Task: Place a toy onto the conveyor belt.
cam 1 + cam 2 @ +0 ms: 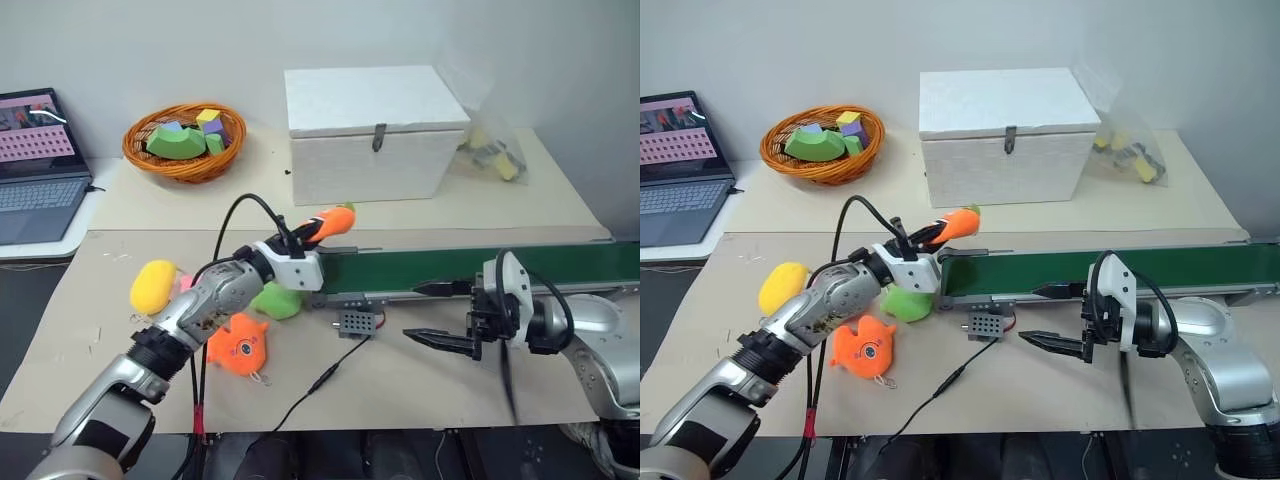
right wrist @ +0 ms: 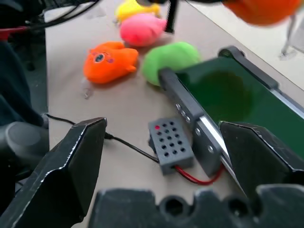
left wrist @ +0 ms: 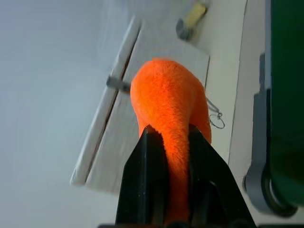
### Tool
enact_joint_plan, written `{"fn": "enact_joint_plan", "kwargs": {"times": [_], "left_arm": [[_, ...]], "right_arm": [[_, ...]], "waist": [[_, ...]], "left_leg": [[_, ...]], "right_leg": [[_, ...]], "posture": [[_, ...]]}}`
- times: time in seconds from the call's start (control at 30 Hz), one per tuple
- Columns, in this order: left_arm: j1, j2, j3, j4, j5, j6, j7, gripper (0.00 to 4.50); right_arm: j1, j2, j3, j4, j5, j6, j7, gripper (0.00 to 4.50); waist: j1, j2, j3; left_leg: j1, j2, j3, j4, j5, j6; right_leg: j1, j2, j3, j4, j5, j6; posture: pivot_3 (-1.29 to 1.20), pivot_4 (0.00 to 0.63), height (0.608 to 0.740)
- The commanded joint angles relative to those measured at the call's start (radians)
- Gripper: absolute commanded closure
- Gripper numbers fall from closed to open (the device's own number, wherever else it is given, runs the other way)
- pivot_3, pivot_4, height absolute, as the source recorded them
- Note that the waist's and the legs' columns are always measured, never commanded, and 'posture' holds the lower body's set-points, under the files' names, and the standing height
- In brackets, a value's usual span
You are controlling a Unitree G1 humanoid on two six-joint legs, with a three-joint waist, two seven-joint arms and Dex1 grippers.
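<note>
Left wrist view: my left pincer (image 3: 168,137) is clamped tight on the orange carrot-shaped toy (image 3: 168,102), whose fat end bulges out past my black fingertips (image 3: 151,142). From the head camera, the toy (image 1: 333,222) sits at twelve o'clock of the near roller end of the green conveyor belt (image 1: 480,268), held above it, not touching. My right pincer (image 1: 438,315) hangs wide, holding nothing, at six o'clock of the belt, pointing toward the small grey perforated box (image 1: 355,323). The orange fish plush (image 1: 238,345), green plush (image 1: 278,300) and yellow plush (image 1: 153,285) lie on the cardboard at about eight o'clock of the toy.
</note>
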Motion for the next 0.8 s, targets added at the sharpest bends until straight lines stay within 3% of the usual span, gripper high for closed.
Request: {"fn": "enact_joint_plan", "kwargs": {"times": [0.03,0.23,0.4,0.43,0.47,0.63,0.8], "left_arm": [[-0.029,-0.029,-0.026,0.162,0.069,-0.152,0.024,4.5],[-0.121,-0.073,-0.101,0.427,0.237,-0.322,0.102,4.5],[-0.182,-0.106,-0.115,0.538,0.301,-0.369,0.151,4.5],[-0.19,-0.11,-0.114,0.552,0.305,-0.378,0.152,3.56],[-0.196,-0.113,-0.114,0.562,0.309,-0.385,0.152,3.44],[-0.206,-0.11,-0.106,0.565,0.314,-0.384,0.128,1.54],[-0.202,-0.095,-0.088,0.543,0.297,-0.386,0.101,1.54]], "right_arm": [[0.002,0.01,-0.029,-0.062,0.031,0.02,-0.052,0.0],[-0.003,0.009,-0.041,-0.079,0.05,0.035,-0.093,0.0],[-0.008,0.01,-0.037,-0.084,0.057,0.032,-0.12,0.0],[-0.01,0.011,-0.037,-0.084,0.056,0.03,-0.125,0.0],[-0.011,0.011,-0.036,-0.083,0.057,0.029,-0.128,0.0],[-0.015,0.011,-0.033,-0.079,0.059,0.025,-0.138,0.0],[-0.03,0.017,-0.019,-0.066,0.055,0.021,-0.14,0.0]], "waist": [[0.001,0.0,0.0],[0.006,0.0,0.0],[0.01,-0.001,0.0],[0.009,-0.001,0.0],[0.006,-0.001,0.0],[-0.002,-0.001,-0.001],[-0.004,-0.001,-0.002]], "left_leg": [[0.0,0.0,0.0,0.0,0.0,0.0],[-0.001,-0.001,0.0,0.004,0.0,0.0],[-0.001,-0.001,0.001,0.008,-0.002,0.003],[-0.001,-0.001,0.001,0.009,-0.002,0.003],[-0.001,-0.002,0.002,0.009,-0.002,0.003],[-0.001,-0.001,0.002,0.013,-0.002,0.003],[0.0,-0.001,0.003,0.013,-0.002,0.004]], "right_leg": [[0.0,0.0,0.0,0.0,0.0,0.0],[0.0,0.0,0.0,0.001,0.001,0.001],[0.002,0.0,0.001,0.001,0.003,0.005],[0.002,0.0,0.002,0.001,0.003,0.005],[0.002,0.0,0.002,0.001,0.004,0.006],[0.002,0.0,0.003,0.003,0.004,0.007],[0.002,0.001,0.003,0.003,0.005,0.007]], "posture": [[0.0,0.15,0.74],[0.0,0.15,0.74],[0.0,0.15,0.74],[0.0,0.15,0.74],[0.0,0.15,0.74],[0.0,0.15,0.74],[0.0,0.15,0.74]]}}
